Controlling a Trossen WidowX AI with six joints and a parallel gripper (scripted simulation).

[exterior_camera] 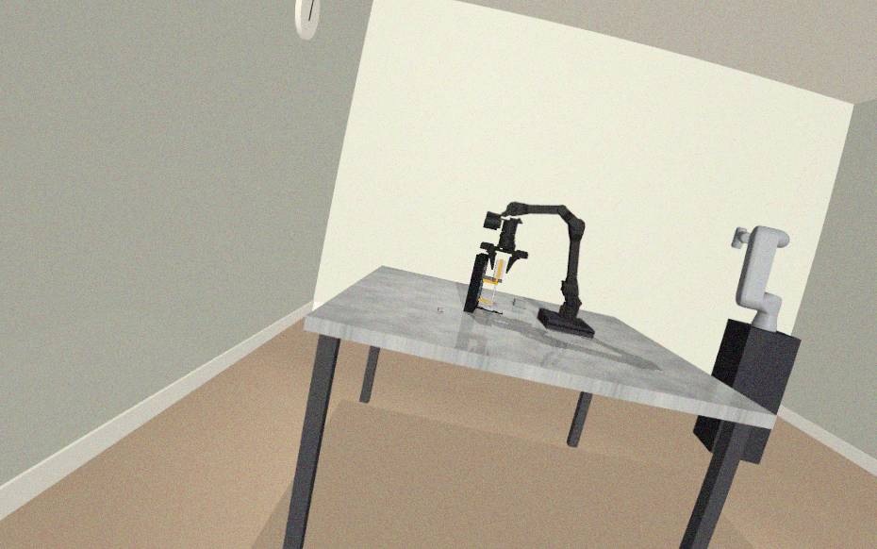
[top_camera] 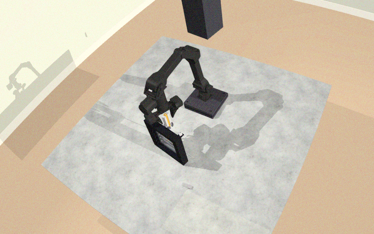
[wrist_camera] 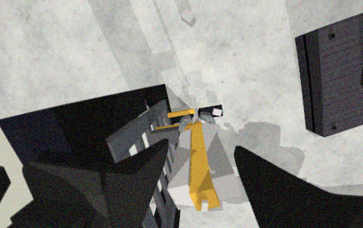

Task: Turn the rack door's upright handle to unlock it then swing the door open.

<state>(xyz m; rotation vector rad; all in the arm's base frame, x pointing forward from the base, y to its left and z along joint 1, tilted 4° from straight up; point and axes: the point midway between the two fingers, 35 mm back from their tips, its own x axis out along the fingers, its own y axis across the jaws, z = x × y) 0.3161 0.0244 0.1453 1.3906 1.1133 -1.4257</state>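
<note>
The black frame [top_camera: 180, 150] [exterior_camera: 477, 281] [wrist_camera: 98, 106] stands upright on the table. A grey slatted panel [wrist_camera: 135, 130], apparently the door, shows close against the frame's robot side; its exact angle cannot be told. The upright handle [top_camera: 167, 120] [exterior_camera: 500, 266] [wrist_camera: 199, 157], pale with an orange strip, stands out on that side, with orange bars between it and the frame. Whether it is turned is unclear. My gripper [top_camera: 164, 118] [exterior_camera: 501, 270] [wrist_camera: 201, 147] points down and is open, one finger on each side of the handle's upper part, with gaps in the wrist view. The finger nearer the frame overlaps the panel there; contact cannot be told.
A small black and white piece [top_camera: 180, 134] [wrist_camera: 217, 112] lies beside the frame's foot. A small pale block [top_camera: 188, 185] [exterior_camera: 440, 309] lies beyond the frame, and another block [exterior_camera: 519, 303] lies behind. The arm's dark base [top_camera: 205, 103] [exterior_camera: 564, 322] [wrist_camera: 342, 79] stands on the table [top_camera: 116, 179].
</note>
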